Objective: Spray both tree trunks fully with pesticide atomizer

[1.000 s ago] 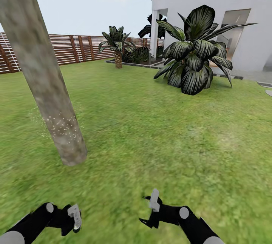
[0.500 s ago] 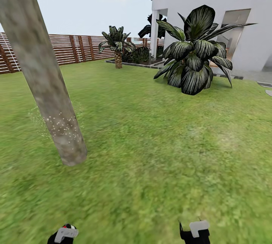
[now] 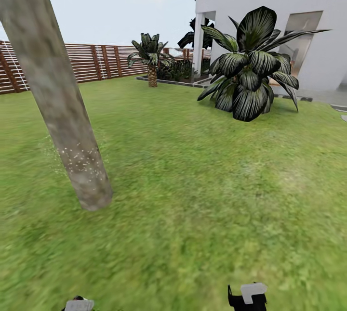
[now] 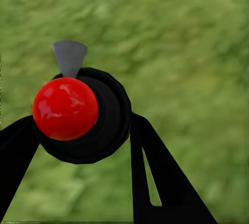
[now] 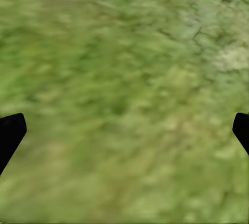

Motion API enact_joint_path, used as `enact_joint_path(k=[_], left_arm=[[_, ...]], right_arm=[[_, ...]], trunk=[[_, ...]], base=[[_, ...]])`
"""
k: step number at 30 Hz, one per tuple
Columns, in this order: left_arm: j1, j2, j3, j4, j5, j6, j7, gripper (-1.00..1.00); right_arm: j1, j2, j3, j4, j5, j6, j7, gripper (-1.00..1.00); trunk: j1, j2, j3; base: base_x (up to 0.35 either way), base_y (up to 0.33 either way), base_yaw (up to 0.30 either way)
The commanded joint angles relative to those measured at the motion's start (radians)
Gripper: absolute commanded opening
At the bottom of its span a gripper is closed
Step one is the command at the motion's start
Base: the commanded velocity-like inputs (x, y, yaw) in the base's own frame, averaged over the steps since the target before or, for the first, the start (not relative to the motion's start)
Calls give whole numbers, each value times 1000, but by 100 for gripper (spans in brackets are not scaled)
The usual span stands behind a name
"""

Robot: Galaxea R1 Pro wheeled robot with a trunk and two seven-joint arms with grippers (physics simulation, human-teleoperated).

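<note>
A thick mottled grey-brown tree trunk [image 3: 62, 109] leans up from the lawn at the left of the head view, with pale specks on its lower part. In the left wrist view the pesticide atomizer [image 4: 106, 125] is a dark bottle with a round red top and a pale trigger. My left gripper [image 4: 83, 130] is shut on it, one black finger on each side, above grass. My right gripper [image 5: 124, 135] is open over bare grass with its fingertips far apart. It also pokes in at the bottom edge of the head view [image 3: 248, 299].
A large dark broad-leaved plant [image 3: 250, 77] stands at the right in front of the white house [image 3: 270, 7]. A small palm [image 3: 152, 63] and the slatted wooden fence [image 3: 96, 63] lie at the back. Grey paving [image 3: 327, 97] runs beside the house. Open lawn stretches ahead.
Both arms have drawn back and down to the bottom edge of the head view, the left one sinking further in the last half second. The camera has shifted slightly.
</note>
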Motion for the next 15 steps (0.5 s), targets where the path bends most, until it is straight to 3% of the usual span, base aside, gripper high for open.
enact_joint_path(k=[1,7,10,15], left_arm=[[-1,-1,-2,1,11,-2,-8,-100],[-1,-9,-6,1,4,2,-19,-100],[-1,-11,-3,1,16,2,-17,-100],[-1,-14,-2,1,29,0,-6,-100]], right_arm=[[-1,0,6,0,5,1,-11,100],[-1,0,5,-1,4,1,-11,100],[-1,-1,3,0,5,1,-12,100],[1,-2,3,2,8,1,-12,100]], trunk=[[0,0,-1],[0,0,-1],[0,0,-1],[0,0,0]], base=[[0,0,236],[0,0,271],[0,0,280],[-182,-144,280]])
